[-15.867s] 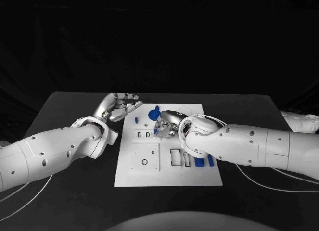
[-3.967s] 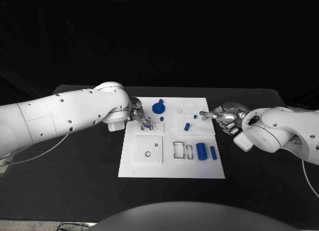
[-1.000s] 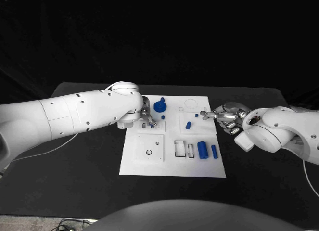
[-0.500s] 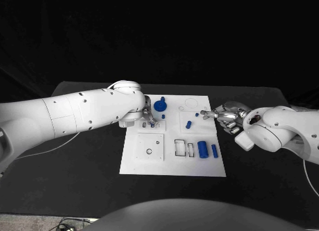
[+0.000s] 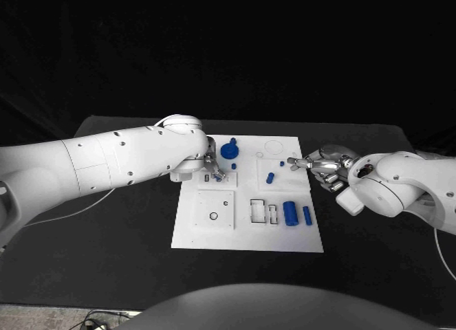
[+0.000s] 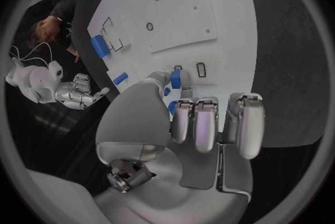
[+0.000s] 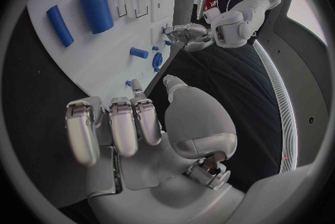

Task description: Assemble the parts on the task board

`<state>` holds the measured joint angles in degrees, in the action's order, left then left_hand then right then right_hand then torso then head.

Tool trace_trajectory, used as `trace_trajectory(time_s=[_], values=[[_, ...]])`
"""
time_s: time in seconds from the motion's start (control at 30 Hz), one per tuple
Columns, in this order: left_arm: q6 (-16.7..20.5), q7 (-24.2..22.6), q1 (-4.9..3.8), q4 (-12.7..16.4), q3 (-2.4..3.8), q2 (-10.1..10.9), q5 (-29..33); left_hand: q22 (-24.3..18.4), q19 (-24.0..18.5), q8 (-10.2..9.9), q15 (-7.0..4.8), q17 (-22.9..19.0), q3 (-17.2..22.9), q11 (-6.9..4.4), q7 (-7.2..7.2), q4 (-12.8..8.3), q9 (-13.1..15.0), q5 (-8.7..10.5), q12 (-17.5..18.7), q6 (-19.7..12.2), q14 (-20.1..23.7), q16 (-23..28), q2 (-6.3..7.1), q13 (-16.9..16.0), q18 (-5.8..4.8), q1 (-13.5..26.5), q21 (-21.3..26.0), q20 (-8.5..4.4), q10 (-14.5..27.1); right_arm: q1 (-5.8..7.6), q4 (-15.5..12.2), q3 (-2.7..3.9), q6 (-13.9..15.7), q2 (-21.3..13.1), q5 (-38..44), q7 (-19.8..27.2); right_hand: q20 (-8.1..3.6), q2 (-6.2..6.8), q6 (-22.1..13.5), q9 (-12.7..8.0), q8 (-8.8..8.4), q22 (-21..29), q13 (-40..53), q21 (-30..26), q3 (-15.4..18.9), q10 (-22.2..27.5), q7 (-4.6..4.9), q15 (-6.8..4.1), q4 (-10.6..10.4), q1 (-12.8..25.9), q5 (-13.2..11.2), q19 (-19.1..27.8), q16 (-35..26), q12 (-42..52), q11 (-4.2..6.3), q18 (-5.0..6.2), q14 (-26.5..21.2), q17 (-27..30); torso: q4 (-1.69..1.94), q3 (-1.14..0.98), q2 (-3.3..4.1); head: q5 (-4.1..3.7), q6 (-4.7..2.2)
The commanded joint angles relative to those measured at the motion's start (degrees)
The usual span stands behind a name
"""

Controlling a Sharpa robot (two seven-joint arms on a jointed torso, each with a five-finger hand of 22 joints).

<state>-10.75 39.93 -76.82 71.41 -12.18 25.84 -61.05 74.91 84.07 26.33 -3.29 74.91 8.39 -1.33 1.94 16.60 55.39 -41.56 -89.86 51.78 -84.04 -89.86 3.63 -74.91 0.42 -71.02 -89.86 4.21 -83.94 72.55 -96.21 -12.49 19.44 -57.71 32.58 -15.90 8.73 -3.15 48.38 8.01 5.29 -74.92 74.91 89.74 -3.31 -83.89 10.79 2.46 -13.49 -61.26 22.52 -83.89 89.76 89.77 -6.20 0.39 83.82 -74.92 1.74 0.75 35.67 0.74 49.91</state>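
Observation:
The white task board (image 5: pixel 243 237) lies in the middle of the black table. My left hand (image 5: pixel 213 170) is low over the board's left half, by two small slots (image 6: pixel 201 70). It pinches a small blue part (image 6: pixel 176 79) between thumb and a finger. My right hand (image 5: pixel 317 165) hovers at the board's right edge with fingers loosely bent and nothing in them. A round blue knob (image 5: pixel 229 150) stands near the far edge. Small blue pieces (image 5: pixel 270 178) lie mid-board. A thick blue cylinder (image 5: pixel 289 214) and a thin blue rod (image 5: pixel 307 215) lie beside two rectangular slots (image 5: pixel 256 211).
A square inset with a small hole (image 5: pixel 214 207) sits on the board's near left. A circle outline (image 5: pixel 274 146) marks the far right corner. Bare black table (image 5: pixel 119 227) surrounds the board. My left forearm (image 5: pixel 99 165) crosses the table's left side.
Since the earliest frame my right hand has left the board's middle for its right edge, and my left hand has come down onto the slots. In the last second nothing visibly moves.

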Motion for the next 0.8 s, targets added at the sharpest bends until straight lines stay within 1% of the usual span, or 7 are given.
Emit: trace_trajectory(time_s=[0.03,0.13,0.27,0.37,0.57,0.63,0.8], values=[[-1.46,1.12,0.00,0.11,0.02,-0.04,0.26,15.09,5.93,-0.29,-0.22,15.09,0.16,0.09,0.18,0.20,0.05,0.34,-0.14,-0.07,-5.96,-0.14,-0.30,-15.09,-0.42,0.13,-0.14,-0.20,-6.06,-0.05,-0.01,-0.01,-0.82,0.07,0.50,-0.04,0.30,0.03,-0.43,-0.08,0.30,-15.08,15.09,0.26,0.40,-6.11,0.01,0.37,-0.07,-0.58,-0.17,-6.11,0.24,0.23,-0.41,-0.39,6.18,-15.08,-0.01,-0.01,-0.01,-0.08,0.07],[-1.58,1.13,0.02,0.15,0.01,-0.01,0.36,15.09,5.93,-0.30,-0.22,15.09,0.16,0.09,0.18,0.19,0.05,0.36,-0.14,-0.07,-5.96,-0.14,-0.30,-15.09,-0.42,0.13,-0.14,-0.20,-6.06,-0.05,0.00,-0.01,-0.81,0.09,0.50,-0.03,0.31,-0.01,-0.47,-0.08,0.32,-15.08,15.09,0.26,0.46,-6.11,0.02,0.38,-0.12,-0.59,-0.15,-6.11,0.24,0.23,-0.42,-0.39,6.18,-15.08,0.03,-0.01,0.00,-0.12,0.03],[-1.61,1.13,0.04,0.25,0.01,0.03,0.43,15.09,5.93,-0.31,-0.21,15.09,0.16,0.09,0.18,0.19,0.05,0.38,-0.14,-0.08,-5.96,-0.14,-0.31,-15.09,-0.42,0.15,-0.14,-0.19,-6.06,-0.06,0.03,-0.01,-0.79,0.16,0.50,-0.02,0.31,-0.01,-0.47,-0.08,0.32,-15.08,15.09,0.26,0.46,-6.11,0.02,0.38,-0.12,-0.59,-0.15,-6.11,0.24,0.23,-0.42,-0.39,6.18,-15.08,-0.06,0.00,-0.01,-0.10,0.01],[-1.59,1.10,0.05,0.23,0.01,0.03,0.48,15.09,5.93,-0.31,-0.21,15.09,0.16,0.09,0.18,0.19,0.05,0.39,-0.14,-0.08,-5.96,-0.14,-0.32,-15.09,-0.42,0.15,-0.14,-0.19,-6.06,-0.07,0.04,-0.01,-0.79,0.20,0.50,-0.01,0.31,-0.01,-0.47,-0.08,0.32,-15.08,15.09,0.26,0.46,-6.11,0.02,0.38,-0.12,-0.59,-0.15,-6.11,0.24,0.23,-0.42,-0.39,6.18,-15.08,-0.05,0.00,-0.02,-0.14,-0.02],[-1.57,1.10,0.08,0.20,0.01,0.01,0.54,15.09,5.93,-0.32,-0.21,15.09,0.16,0.09,0.18,0.18,0.05,0.41,-0.14,-0.09,-5.96,-0.14,-0.32,-15.09,-0.42,0.16,-0.14,-0.19,-6.06,-0.08,0.04,-0.02,-0.77,0.23,0.50,0.00,0.31,-0.05,-0.49,-0.09,0.32,-15.08,15.09,0.26,0.48,-6.11,0.03,0.38,-0.15,-0.59,-0.12,-6.11,0.24,0.23,-0.42,-0.39,6.18,-15.08,-0.05,0.00,0.00,-0.16,0.09],[-1.60,1.06,0.10,0.27,0.01,0.06,0.55,15.09,5.93,-0.35,-0.20,15.09,0.17,0.10,0.19,0.18,0.05,0.47,-0.14,-0.11,-5.96,-0.14,-0.37,-15.09,-0.42,0.17,-0.14,-0.19,-6.06,-0.08,0.03,-0.02,-0.77,0.22,0.50,0.00,0.31,-0.05,-0.49,-0.09,0.32,-15.08,15.09,0.26,0.48,-6.11,0.03,0.38,-0.15,-0.59,-0.12,-6.11,0.24,0.23,-0.42,-0.39,6.18,-15.08,-0.05,0.00,0.01,-0.15,-0.04],[-1.71,0.97,0.12,0.27,0.01,0.15,0.64,15.09,5.93,-0.40,-0.17,15.09,0.17,0.11,0.20,0.17,0.05,0.71,-0.14,-0.13,-5.96,-0.14,-0.45,-15.09,-0.42,0.24,-0.14,-0.18,-6.06,-0.09,0.01,-0.02,-0.71,0.19,0.50,0.00,0.31,-0.05,-0.49,-0.09,0.32,-15.08,15.09,0.26,0.48,-6.11,0.03,0.38,-0.15,-0.59,-0.12,-6.11,0.24,0.23,-0.42,-0.39,6.18,-15.08,-0.03,-0.01,0.03,-0.28,0.09]])
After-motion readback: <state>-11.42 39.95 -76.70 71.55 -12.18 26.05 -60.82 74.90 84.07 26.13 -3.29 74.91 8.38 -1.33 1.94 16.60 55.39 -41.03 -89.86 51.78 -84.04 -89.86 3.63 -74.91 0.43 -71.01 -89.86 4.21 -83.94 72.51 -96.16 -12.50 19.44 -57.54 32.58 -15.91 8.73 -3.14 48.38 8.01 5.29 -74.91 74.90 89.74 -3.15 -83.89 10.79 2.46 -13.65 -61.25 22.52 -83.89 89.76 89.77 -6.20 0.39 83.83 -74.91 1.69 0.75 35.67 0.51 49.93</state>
